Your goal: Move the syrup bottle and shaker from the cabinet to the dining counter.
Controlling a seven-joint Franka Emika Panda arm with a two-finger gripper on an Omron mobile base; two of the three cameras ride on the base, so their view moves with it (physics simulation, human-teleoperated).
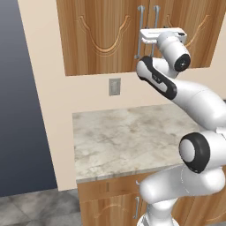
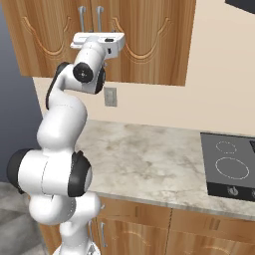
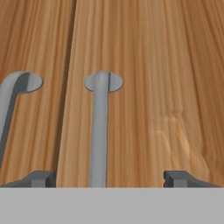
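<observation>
Two cabinet (image 1: 106, 33) doors shut — gripper (image 3: 109, 178) up at silver handle (image 3: 99, 131), jaws spread wide either side, bar between fingertips (image 3: 41, 178), untouched.

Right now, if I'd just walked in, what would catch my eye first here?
The big white arm, reaching up so its gripper sits right at the closed wooden cabinet, open jaws either side of one silver bar handle. Below lies a mottled marble worktop, with a black stovetop at its right end.
</observation>
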